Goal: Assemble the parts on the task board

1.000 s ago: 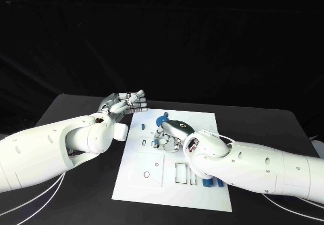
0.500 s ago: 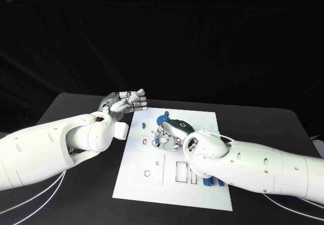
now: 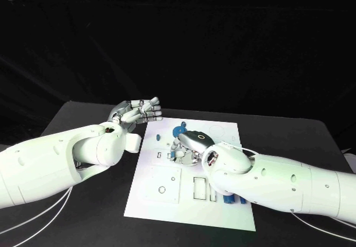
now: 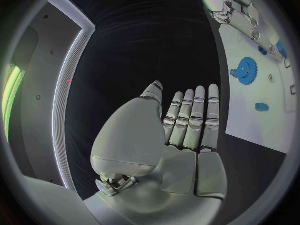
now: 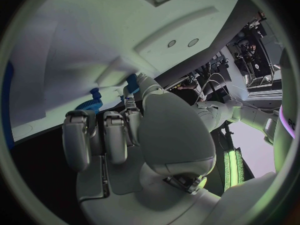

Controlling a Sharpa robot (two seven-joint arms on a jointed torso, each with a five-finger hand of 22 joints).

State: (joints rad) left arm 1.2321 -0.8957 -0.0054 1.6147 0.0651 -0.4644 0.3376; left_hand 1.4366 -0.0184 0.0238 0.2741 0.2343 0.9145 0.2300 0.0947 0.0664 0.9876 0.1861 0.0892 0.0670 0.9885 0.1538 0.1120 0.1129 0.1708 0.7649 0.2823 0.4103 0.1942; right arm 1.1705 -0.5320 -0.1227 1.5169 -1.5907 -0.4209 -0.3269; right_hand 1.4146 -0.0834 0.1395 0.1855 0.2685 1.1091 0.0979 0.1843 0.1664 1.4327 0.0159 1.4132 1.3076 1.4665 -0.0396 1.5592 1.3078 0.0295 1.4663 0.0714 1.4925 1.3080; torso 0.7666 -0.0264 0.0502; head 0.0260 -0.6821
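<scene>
The white task board (image 3: 223, 135) lies in the middle of the black table. My right hand (image 3: 188, 146) is bent down over its middle, fingertips above the board, and its thumb and a finger (image 5: 129, 104) pinch a small blue part (image 5: 132, 82). A blue gear (image 3: 180, 130) sits just beyond that hand; the wrist views show the gear (image 4: 245, 70) (image 5: 92, 105) too. A small blue piece (image 3: 157, 137) (image 4: 262, 106) lies near the board's left edge. My left hand (image 3: 138, 111) (image 4: 187, 130) hovers off the board's far left corner, fingers straight, holding nothing.
Several blue parts (image 3: 231, 198) lie by the board's near right edge, half hidden by my right arm. Rectangular and round slots (image 3: 199, 188) mark the board's near half. Bare black table (image 3: 82, 116) lies to the left of the board.
</scene>
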